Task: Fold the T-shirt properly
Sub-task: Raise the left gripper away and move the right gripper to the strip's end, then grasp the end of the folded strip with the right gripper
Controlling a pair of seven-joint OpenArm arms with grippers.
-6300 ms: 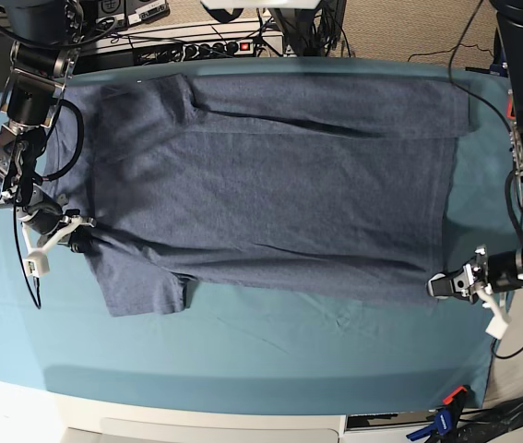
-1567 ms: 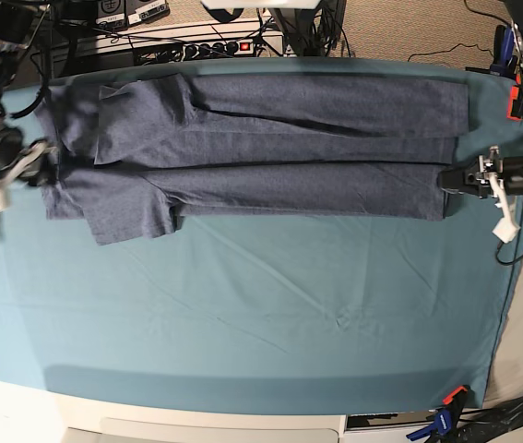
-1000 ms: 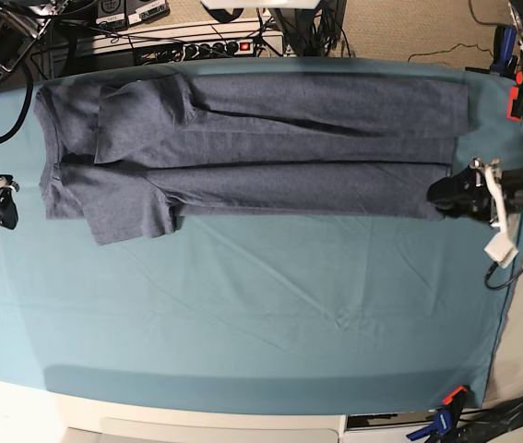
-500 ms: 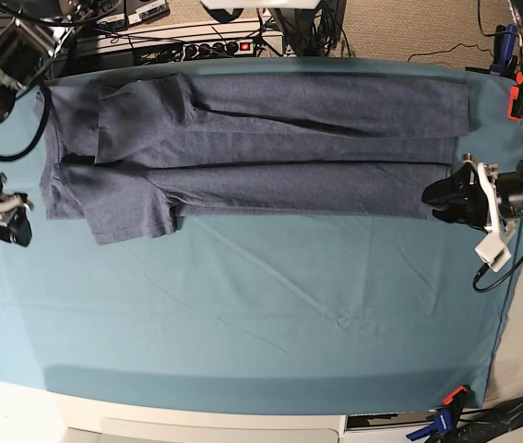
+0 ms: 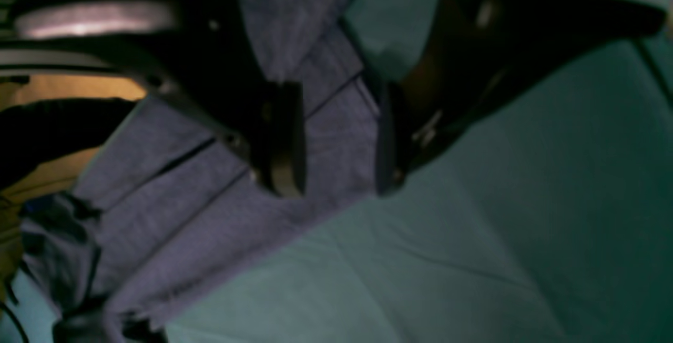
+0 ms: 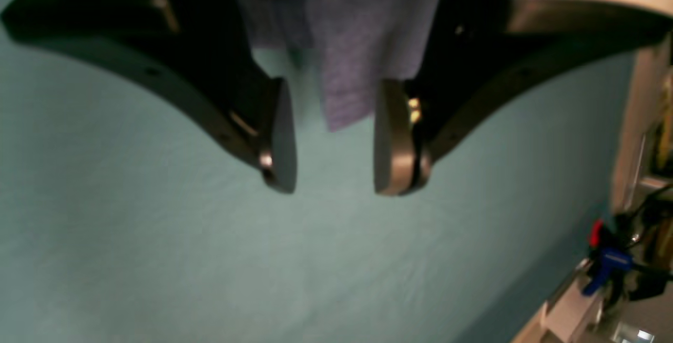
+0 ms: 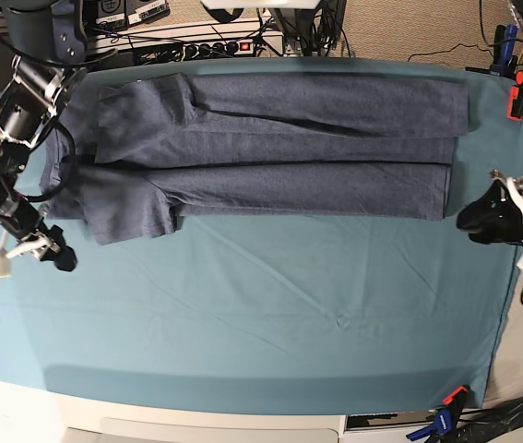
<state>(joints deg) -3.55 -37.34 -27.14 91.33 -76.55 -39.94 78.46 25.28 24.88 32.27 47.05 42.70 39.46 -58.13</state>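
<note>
**T-shirt folded into a long band at the far side**

T-shirt lies flat on the teal cloth, along its far edge. Left gripper hovers off its right end, jaws spread, holding nothing. Right gripper hangs near its left end, jaws spread and empty.

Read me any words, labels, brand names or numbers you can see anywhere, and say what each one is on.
None can be read.
T-shirt: only plain grey-blue fabric faces up; no lettering shows.
Equipment behind the table: pale labels, too small to read.
Both wrist views: too blurred for any text.
</note>
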